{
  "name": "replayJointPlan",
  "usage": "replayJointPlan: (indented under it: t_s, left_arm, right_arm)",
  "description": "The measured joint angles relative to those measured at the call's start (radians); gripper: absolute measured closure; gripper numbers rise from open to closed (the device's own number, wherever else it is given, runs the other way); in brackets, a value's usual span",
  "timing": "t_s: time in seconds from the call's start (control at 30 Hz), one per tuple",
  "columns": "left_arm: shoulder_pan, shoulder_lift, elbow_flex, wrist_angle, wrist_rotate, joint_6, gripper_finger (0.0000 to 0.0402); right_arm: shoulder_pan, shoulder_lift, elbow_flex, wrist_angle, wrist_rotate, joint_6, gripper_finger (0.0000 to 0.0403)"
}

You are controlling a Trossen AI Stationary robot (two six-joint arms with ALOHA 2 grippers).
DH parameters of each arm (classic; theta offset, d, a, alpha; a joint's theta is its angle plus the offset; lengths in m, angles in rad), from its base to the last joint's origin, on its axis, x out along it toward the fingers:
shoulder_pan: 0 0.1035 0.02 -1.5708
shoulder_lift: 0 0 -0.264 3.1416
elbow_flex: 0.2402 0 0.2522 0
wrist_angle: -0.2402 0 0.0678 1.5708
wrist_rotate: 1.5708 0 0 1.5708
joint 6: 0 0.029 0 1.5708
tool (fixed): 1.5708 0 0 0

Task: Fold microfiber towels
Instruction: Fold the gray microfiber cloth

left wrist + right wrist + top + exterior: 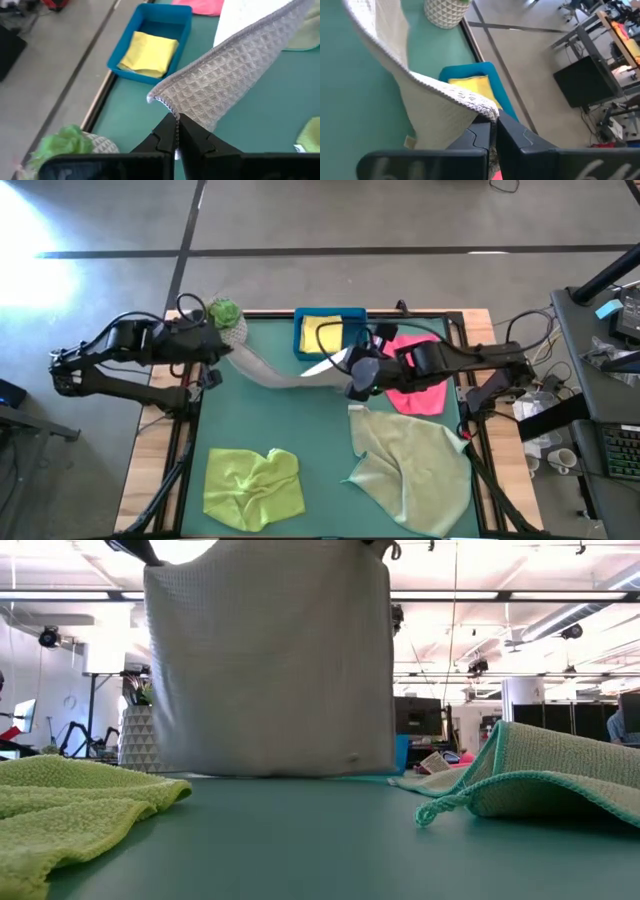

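The light grey towel [275, 370] is held taut by 2 corners, left gripper [222, 345] and right gripper [357, 385] each clamped on it, long axis spanning between them.

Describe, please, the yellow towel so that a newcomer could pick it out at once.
Look to the far edge of the green table, at the blue tray. The yellow towel lies folded inside it, the only cloth in a container; the others lie loose or hang from the grippers.

2 end effectors, left end effector [222, 350] and right end effector [358, 380], stretch grey towel [272, 369] between them
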State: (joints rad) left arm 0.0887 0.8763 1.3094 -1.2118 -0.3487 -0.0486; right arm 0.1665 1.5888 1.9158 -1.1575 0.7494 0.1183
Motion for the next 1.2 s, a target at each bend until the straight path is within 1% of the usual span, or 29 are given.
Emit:
replayJointPlan:
  t_s: [0.07, 0.17, 0.33, 0.43, 0.6, 0.73, 0.87, 0.93, 0.97, 1.07, 1.1, 1.2]
  left_arm:
    - [0.000, 0.006, -0.001, -0.001, 0.021, 0.000, 0.0402]
    - [0.000, 0.018, -0.001, -0.001, 0.020, 0.026, 0.0402]
    - [0.002, 0.050, 0.000, 0.008, -0.093, 0.150, 0.0402]
    - [0.006, 0.069, 0.005, 0.007, -0.133, 0.209, 0.0402]
    - [0.011, 0.086, 0.038, -0.006, -0.136, 0.230, 0.0402]
    - [0.011, 0.084, 0.072, -0.007, -0.136, 0.246, 0.0402]
    - [0.011, 0.085, 0.106, -0.003, -0.130, 0.237, 0.0402]
    - [0.010, 0.084, 0.107, -0.007, -0.070, 0.178, 0.0402]
    - [0.010, 0.081, 0.100, -0.007, -0.007, 0.126, 0.0402]
    - [0.007, 0.067, 0.044, -0.045, 0.195, -0.024, 0.0402]
    - [0.002, 0.066, 0.015, -0.068, 0.240, -0.069, 0.0402]
    - [-0.041, 0.055, -0.107, -0.104, 0.307, -0.180, 0.0402]
  right_arm:
    - [0.006, 0.013, 0.010, 0.003, -0.001, -0.004, 0.0394]
    - [0.005, 0.030, 0.031, -0.004, 0.004, -0.015, 0.0394]
    - [-0.053, 0.035, 0.053, -0.013, 0.055, -0.055, 0.0394]
    - [-0.094, 0.034, 0.064, -0.012, 0.079, -0.088, 0.0394]
    - [-0.133, 0.031, 0.096, -0.008, 0.092, -0.159, 0.0394]
    - [-0.130, 0.031, 0.126, 0.021, 0.091, -0.213, 0.0394]
    - [-0.106, 0.031, 0.142, 0.042, 0.089, -0.217, 0.0394]
    - [-0.085, 0.031, 0.144, 0.042, 0.076, -0.182, 0.0394]
    - [-0.075, 0.031, 0.140, 0.043, 0.052, -0.149, 0.0394]
    - [-0.039, 0.031, 0.114, 0.041, -0.073, -0.002, 0.0394]
    - [-0.024, 0.031, 0.096, 0.042, -0.113, 0.046, 0.0394]
    - [0.031, 0.043, 0.035, 0.040, -0.177, 0.192, 0.0394]
